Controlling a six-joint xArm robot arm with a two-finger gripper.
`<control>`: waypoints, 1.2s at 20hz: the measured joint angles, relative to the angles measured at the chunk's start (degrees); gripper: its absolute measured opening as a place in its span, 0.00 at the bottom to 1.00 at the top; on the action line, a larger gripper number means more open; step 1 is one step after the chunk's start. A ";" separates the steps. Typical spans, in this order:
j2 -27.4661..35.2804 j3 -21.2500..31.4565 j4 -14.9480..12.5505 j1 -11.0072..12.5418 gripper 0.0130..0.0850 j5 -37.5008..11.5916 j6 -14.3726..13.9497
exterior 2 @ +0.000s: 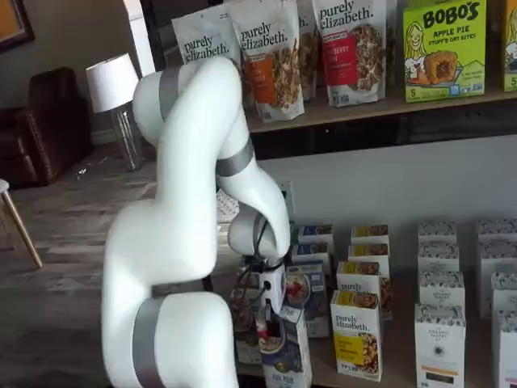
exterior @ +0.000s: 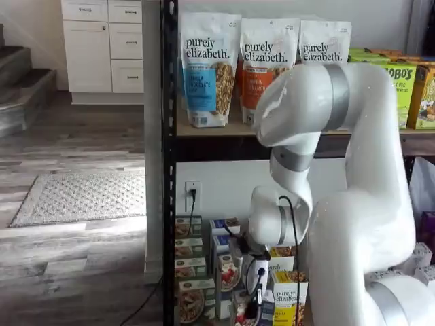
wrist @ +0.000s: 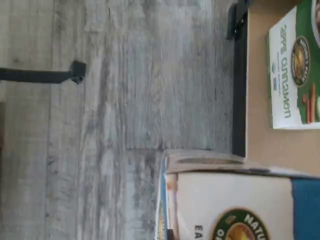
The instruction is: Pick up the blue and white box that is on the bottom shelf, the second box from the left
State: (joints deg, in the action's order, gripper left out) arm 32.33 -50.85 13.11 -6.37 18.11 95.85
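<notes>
The blue and white box [wrist: 235, 200] fills the near part of the wrist view, showing a white top with a round logo and a blue front. In a shelf view it [exterior 2: 287, 360] stands tilted at the front of the bottom shelf [exterior 2: 400, 373], ahead of its row. My gripper [exterior 2: 262, 333] reaches down onto the box's top, and the black fingers look closed on it. In a shelf view the gripper [exterior: 253, 302] hangs among the small boxes, and the arm hides most of the box.
A green cereal box [wrist: 295, 70] stands on the tan shelf board [wrist: 260, 140] beside the blue one. Yellow "purely elizabeth" boxes [exterior 2: 355, 331] and white boxes [exterior 2: 440, 323] stand to the right. A black rack post [exterior: 168, 170] rises at the left. Granola bags [exterior: 207, 68] sit on the tier above.
</notes>
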 joint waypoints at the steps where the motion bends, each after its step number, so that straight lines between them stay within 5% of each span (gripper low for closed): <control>1: -1.25 1.31 1.16 -0.21 0.44 -0.20 0.87; 6: -10.27 9.15 5.35 -1.13 0.44 -0.14 3.78; 10: -16.21 12.96 5.77 -1.26 0.44 1.11 3.78; 24: -34.89 15.36 -13.80 0.29 0.44 19.05 -13.03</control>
State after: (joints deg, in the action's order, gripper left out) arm -2.55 -35.49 -0.69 -6.08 37.16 82.82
